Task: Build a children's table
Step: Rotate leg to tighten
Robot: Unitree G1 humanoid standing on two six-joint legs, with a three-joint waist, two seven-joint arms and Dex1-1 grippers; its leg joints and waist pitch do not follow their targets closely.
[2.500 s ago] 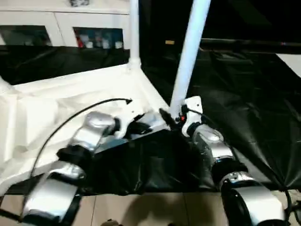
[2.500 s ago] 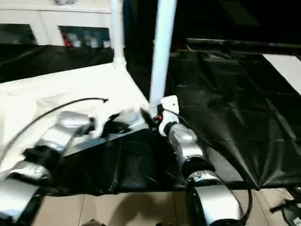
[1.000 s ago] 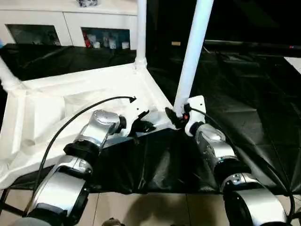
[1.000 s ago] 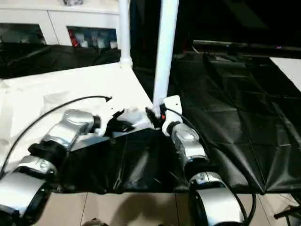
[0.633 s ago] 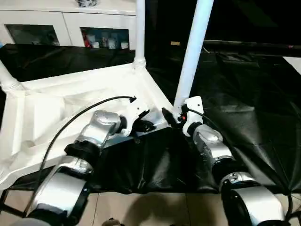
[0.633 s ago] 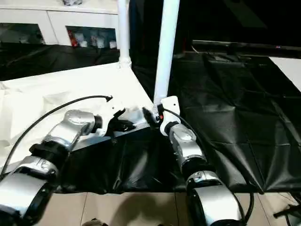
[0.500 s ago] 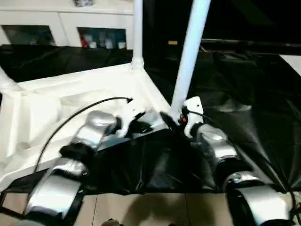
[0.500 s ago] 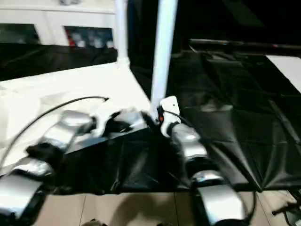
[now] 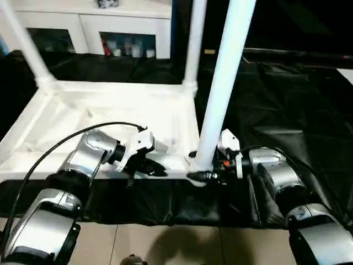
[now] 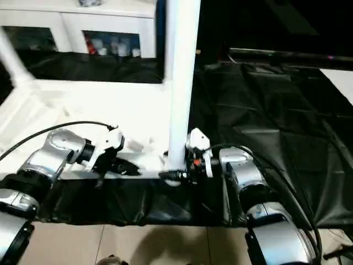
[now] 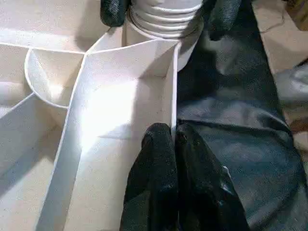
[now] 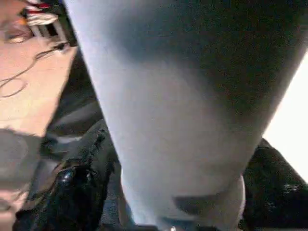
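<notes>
The white tabletop [image 9: 105, 110] lies upside down on black sheeting, ribbed underside up. Legs stand in its far left corner [image 9: 23, 41] and far right corner [image 9: 194, 47]. A third white leg [image 9: 223, 83] rises from the near right corner socket. My right gripper [image 9: 201, 175] is shut around this leg's base, with one black finger [image 12: 77, 192] on each side of the tube. My left gripper [image 9: 157, 170] is shut on the tabletop's thin near rim [image 11: 171, 91], just left of that corner. The left wrist view also shows the ringed leg base [image 11: 163, 14] between the right gripper's fingers.
A white cabinet with glass doors [image 9: 110, 33] stands behind the tabletop. Black sheeting [image 9: 298, 99] covers the floor to the right and in front. Tan floor tiles [image 9: 165, 248] run along the near edge. A black cable [image 9: 55, 149] arcs over my left forearm.
The whole picture has shifted, and the tabletop now lies squarer to me with its far left leg in sight. Both grippers keep their holds at the near right corner.
</notes>
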